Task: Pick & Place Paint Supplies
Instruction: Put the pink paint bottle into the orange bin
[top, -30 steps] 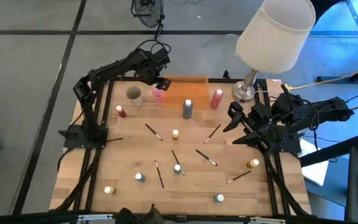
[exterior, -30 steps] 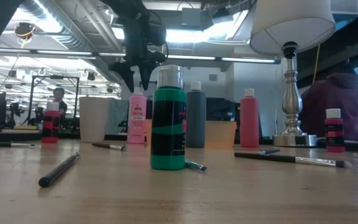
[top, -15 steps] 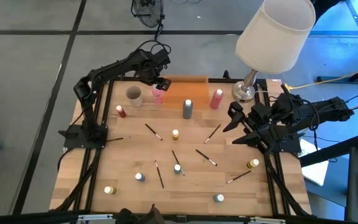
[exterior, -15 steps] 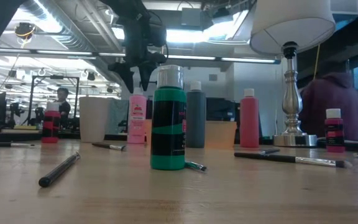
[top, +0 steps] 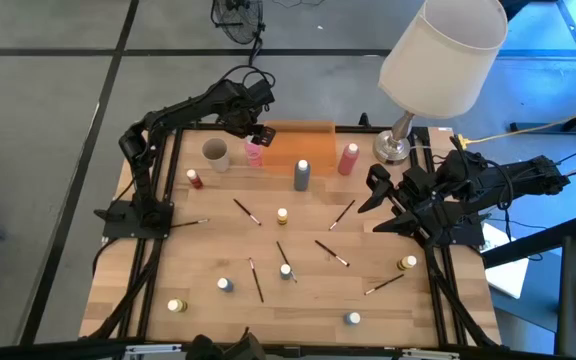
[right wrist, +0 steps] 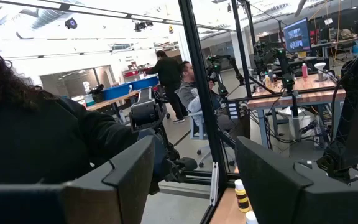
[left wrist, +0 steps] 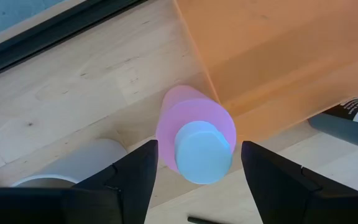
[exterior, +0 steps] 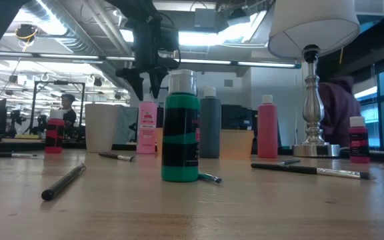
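A pink bottle with a white cap point(left wrist: 196, 134) stands upright on the table at the far left, right beside the orange tray point(top: 303, 140). My left gripper point(left wrist: 199, 149) hangs open just above it, pointing down, one finger on each side of the cap and touching nothing; the low view shows its fingertips point(exterior: 149, 90) just over the cap. A grey bottle point(top: 301, 174) and a second pink bottle point(top: 348, 158) stand near the tray's front edge. My right gripper point(top: 373, 190) waits open, raised at the table's right side.
A beige cup point(top: 215, 153) stands just left of the pink bottle, and a small red bottle with a white lid is nearer. Thin brushes point(top: 246, 211) and small pots point(top: 282, 215) lie scattered over the middle and near part of the table. A lamp point(top: 438, 60) stands at the far right.
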